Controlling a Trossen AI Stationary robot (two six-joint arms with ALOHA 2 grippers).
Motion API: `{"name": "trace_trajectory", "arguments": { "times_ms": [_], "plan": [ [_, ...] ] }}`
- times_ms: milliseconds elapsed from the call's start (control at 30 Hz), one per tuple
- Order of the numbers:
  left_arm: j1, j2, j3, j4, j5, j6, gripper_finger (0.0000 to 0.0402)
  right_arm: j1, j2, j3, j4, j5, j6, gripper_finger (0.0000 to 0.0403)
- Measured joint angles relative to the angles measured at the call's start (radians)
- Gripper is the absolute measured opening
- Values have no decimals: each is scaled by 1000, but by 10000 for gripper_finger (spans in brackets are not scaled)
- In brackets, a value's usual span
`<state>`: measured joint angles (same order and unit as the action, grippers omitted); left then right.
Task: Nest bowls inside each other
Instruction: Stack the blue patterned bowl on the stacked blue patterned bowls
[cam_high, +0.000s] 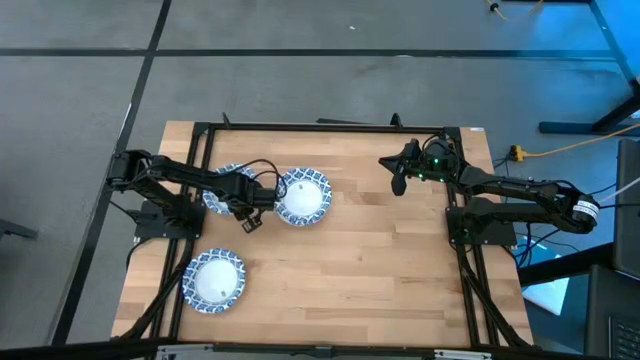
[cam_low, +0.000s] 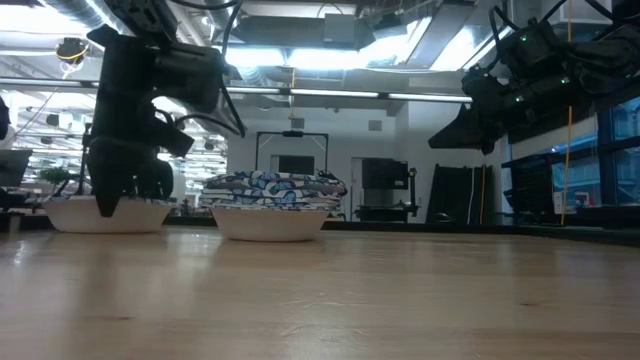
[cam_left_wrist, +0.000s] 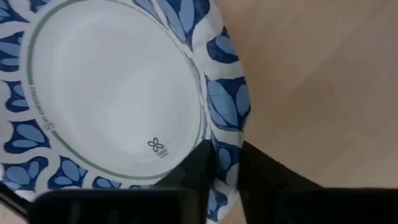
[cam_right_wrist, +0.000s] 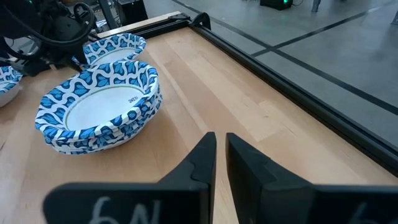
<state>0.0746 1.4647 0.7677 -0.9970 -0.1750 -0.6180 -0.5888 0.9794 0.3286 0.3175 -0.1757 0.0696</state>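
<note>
Left gripper (cam_left_wrist: 225, 177) pinches round far-left bowl's scalloped blue-patterned rim.

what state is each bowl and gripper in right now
left gripper: shut on far-left bowl rim
centre bowl stack: several bowls nested, upright
far-left bowl: upright, partly under left arm
near bowl: upright, standing alone
right gripper: nearly shut, empty, raised

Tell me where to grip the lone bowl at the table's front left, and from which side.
Grip the bowl by its wide patterned rim, one finger inside and one outside, coming down from above. It sits upright and open, and is shallow, so the rim is the only edge that gives a hold. The left gripper holds another bowl's rim this way. The right gripper waits far off.
</note>
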Motion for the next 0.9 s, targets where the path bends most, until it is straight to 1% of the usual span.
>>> {"name": "trace_trajectory", "arguments": {
  "times_ms": [167,300,500,667,733,833,900],
  "plan": [
    [5,-6,0,-5,-32,24,9,0,0,0,0,0,0,38],
    [30,-38,14,-28,-28,28,6,0,0,0,1,0,0,38],
    [66,-161,78,-48,-37,51,2,0,0,0,4,1,0,38],
    [59,-251,183,-29,-38,92,1,0,0,0,7,20,-2,38],
    [28,-256,243,5,-42,111,1,0,0,0,7,29,-1,38],
    [-35,-245,331,60,-91,187,1,0,0,0,7,35,-1,38],
    [-56,-224,381,75,-110,210,1,0,0,0,7,35,0,38]
  ]
}}
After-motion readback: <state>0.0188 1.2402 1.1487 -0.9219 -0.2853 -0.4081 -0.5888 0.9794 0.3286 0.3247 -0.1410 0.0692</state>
